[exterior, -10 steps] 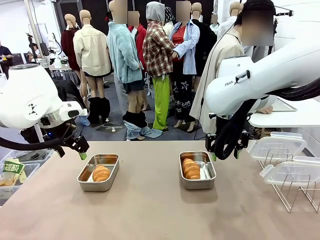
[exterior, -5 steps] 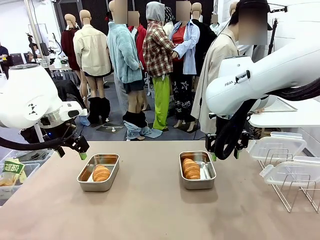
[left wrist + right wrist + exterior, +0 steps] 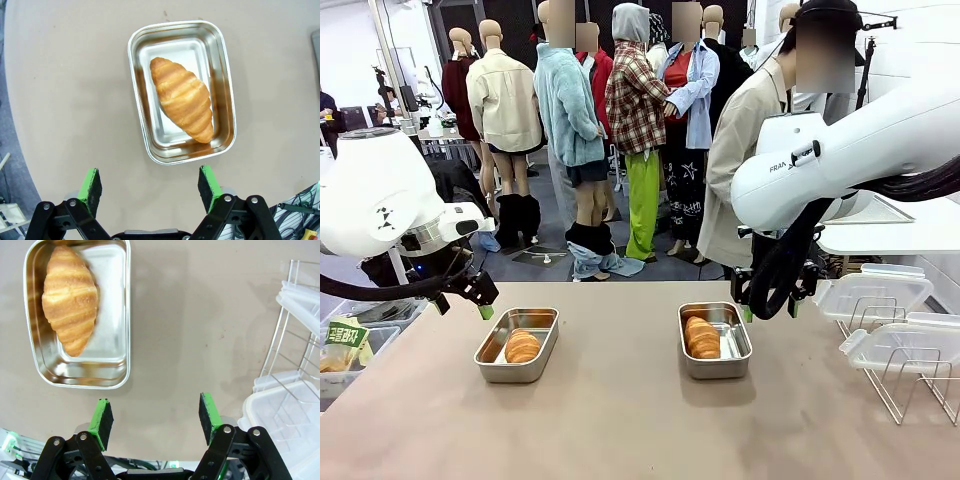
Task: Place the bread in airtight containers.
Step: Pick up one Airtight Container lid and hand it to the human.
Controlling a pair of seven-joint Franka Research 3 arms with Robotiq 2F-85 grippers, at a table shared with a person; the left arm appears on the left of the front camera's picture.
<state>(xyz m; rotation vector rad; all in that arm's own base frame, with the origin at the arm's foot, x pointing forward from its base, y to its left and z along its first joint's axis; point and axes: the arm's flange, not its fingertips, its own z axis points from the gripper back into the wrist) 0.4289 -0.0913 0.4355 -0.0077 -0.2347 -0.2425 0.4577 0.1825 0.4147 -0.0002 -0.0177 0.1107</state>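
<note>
- We see the left arm [image 3: 380, 195] entering from the left, wrist bent down; the left gripper [image 3: 463, 303] [image 3: 150, 180] points downward, jaws spread wide, holding nothing.
- We note the right arm [image 3: 840, 160] reaching in from the right; the right gripper [image 3: 770, 310] [image 3: 155, 412] also points down, jaws apart, empty.

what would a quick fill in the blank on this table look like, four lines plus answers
The left tin and the right tin each hold ___ bread roll.
Neither tin has its ___ on.
The clear lids rest on a wire rack on the robot's ___ side.
The left gripper and the right gripper hold nothing, jaws ___.
Missing: one; lid; right; open.
</note>
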